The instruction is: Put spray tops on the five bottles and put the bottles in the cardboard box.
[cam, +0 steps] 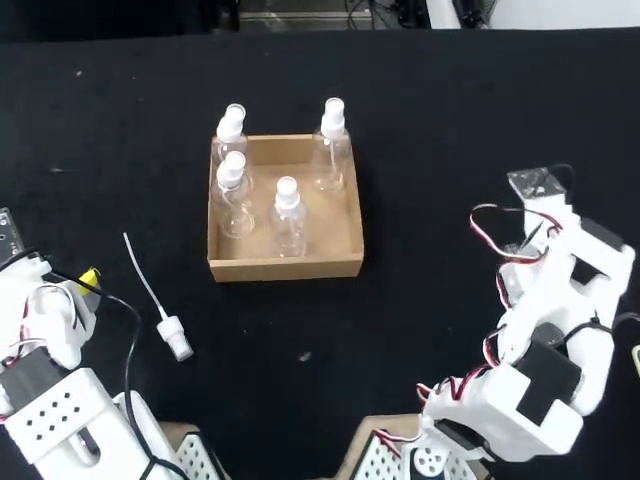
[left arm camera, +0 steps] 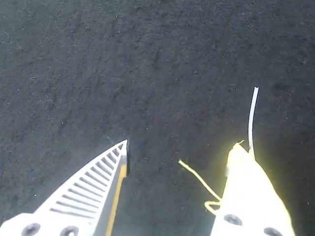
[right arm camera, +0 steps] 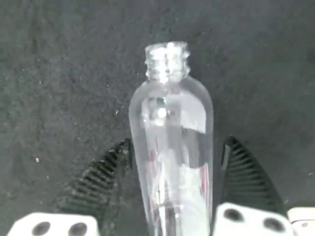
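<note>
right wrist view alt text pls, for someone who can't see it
A clear bottle with a bare threaded neck lies between the two dark ridged fingers of the right gripper. Behind it lies the black table.

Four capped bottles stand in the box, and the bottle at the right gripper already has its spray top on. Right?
No. The bottle at the right gripper has a bare threaded neck, per the right wrist view; a loose spray top lies on the table.
</note>
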### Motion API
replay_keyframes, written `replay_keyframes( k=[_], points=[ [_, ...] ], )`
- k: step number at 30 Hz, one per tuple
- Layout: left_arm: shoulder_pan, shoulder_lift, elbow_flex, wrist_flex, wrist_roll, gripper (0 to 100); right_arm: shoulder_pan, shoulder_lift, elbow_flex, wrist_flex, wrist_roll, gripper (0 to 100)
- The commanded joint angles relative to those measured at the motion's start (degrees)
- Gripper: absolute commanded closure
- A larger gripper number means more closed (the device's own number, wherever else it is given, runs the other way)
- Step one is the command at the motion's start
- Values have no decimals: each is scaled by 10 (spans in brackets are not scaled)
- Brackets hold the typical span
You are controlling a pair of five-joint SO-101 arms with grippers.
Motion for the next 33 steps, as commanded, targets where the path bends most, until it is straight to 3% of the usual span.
replay_keyframes(
  k=[1,21,23,26,28,30,33],
  points=[
    [7,-6,-5,-5,-4,701,-28,0,-32,6,7,740],
    [-3,-6,-5,-5,-5,701,-24,75,-48,-25,33,745],
    [-3,-6,-5,-5,-5,701,-21,79,-48,-25,35,793],
    [0,-6,-5,-5,-5,701,-19,70,-48,-25,36,998],
    [2,-6,-5,-5,-5,701,-19,46,-49,-16,36,961],
    [4,-4,-7,-5,-5,701,-22,4,-60,13,34,990],
    [25,0,-7,-5,-21,701,-33,-73,-93,106,32,988]
  ],
)
